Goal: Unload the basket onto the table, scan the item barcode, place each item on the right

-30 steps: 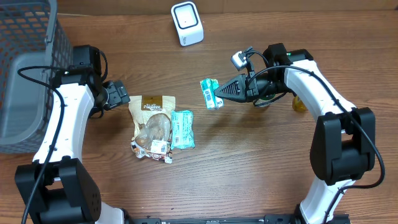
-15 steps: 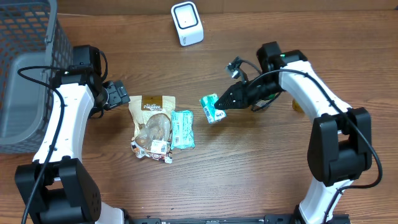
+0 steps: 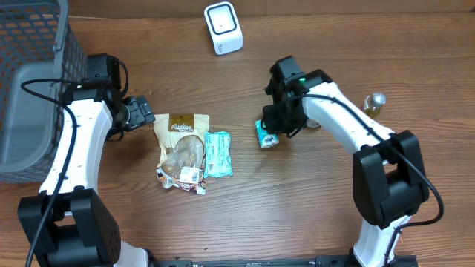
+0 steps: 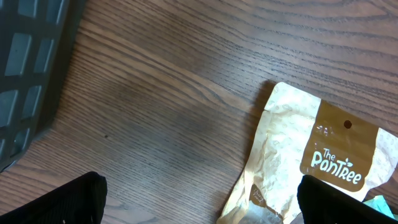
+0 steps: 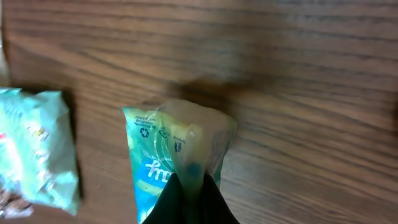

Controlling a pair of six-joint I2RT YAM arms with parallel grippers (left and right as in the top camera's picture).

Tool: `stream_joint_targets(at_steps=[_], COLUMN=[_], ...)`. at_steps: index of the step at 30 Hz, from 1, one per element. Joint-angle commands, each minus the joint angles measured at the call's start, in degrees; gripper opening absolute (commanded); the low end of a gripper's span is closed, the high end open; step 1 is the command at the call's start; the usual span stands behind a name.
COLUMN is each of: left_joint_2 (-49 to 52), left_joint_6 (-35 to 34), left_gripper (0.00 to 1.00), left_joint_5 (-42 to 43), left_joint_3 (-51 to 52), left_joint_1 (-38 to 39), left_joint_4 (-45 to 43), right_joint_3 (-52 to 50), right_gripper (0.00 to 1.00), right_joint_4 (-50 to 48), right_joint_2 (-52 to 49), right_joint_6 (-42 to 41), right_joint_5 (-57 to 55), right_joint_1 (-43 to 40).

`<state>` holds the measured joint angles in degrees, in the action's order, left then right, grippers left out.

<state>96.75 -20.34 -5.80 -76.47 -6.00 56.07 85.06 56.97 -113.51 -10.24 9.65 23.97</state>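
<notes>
One item in play: small green-and-teal packet (image 3: 266,137), right of the table's (image 3: 312,215) middle, nearer the robot than the scanner and well apart from it.
Grip: right gripper (image 5: 188,190) is clamped on the packet, its dark fingers (image 5: 166,206) pressed together on one pinched edge.
Packet versus gripper: in the right wrist view the packet's body reaches away from the fingertips over bare wood, with teal print and a recycling mark facing the camera.
Contact with table: cannot tell whether the packet touches the wood or hangs just above it.
Right arm: from overhead its wrist sits over the packet's upper right side and hides part of it.
Scanner: white box (image 3: 223,28) with a rounded square panel, at the far edge of the table.
Pack: flat teal pack (image 3: 217,153) lies left of the packet, apart from it.
Pouch: brown-and-cream pouch (image 3: 180,141) printed "The Pantree", just beside the pack on its left.
Pouch's near end: crumpled and printed.
Left gripper: left gripper (image 3: 141,115) stands with jaws wide apart and empty, just left of the pouch's top. In the left wrist view its fingers (image 4: 68,202) show at the two lower corners, with wood and the pouch's top edge between them.
Basket: grey mesh basket (image 3: 30,81) at the far left corner.
Bottle: amber bottle (image 3: 373,102) with a silver cap, right of the right arm, partly hidden.
</notes>
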Motion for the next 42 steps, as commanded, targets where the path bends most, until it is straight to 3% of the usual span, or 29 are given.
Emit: stream_joint_targets(at_steps=[1, 6, 23, 28, 35, 39, 42], left_joint_2=[-1.29, -1.29, -1.29, -1.29, -1.29, -1.29, -1.29], left_joint_6=[1.27, 1.27, 1.27, 1.27, 1.27, 1.27, 1.27], left_gripper=[1.0, 1.0, 1.0, 1.0, 1.0, 1.0, 1.0], left_joint_5=[0.07, 0.07, 0.07, 0.07, 0.07, 0.07, 0.07], left_joint_3=[-0.26, -0.26, -0.26, -0.26, -0.26, -0.26, -0.26], left_joint_1=[0.13, 0.13, 0.13, 0.13, 0.13, 0.13, 0.13], left_joint_4=[0.0, 0.0, 0.0, 0.0, 0.0, 0.0, 0.0], right_joint_3=[-0.31, -0.31, 3.26, 17.75, 47.04, 62.12, 67.58], right_gripper=[0.04, 0.08, 0.04, 0.04, 0.04, 0.04, 0.04], right_joint_4=[-1.14, -2.71, -1.31, 8.72, 23.17, 25.68, 24.11], right_joint_2=[1.31, 1.31, 1.33, 1.33, 1.33, 1.33, 1.33], right_joint_6=[-3.3, -3.3, -3.3, -3.21, 1.62, 1.75, 2.93], right_joint_5=[-5.97, -3.1, -0.57, -2.78, -4.42, -10.21, -13.33], right_joint_1=[1.57, 1.9, 1.9, 1.9, 1.9, 1.9, 1.9])
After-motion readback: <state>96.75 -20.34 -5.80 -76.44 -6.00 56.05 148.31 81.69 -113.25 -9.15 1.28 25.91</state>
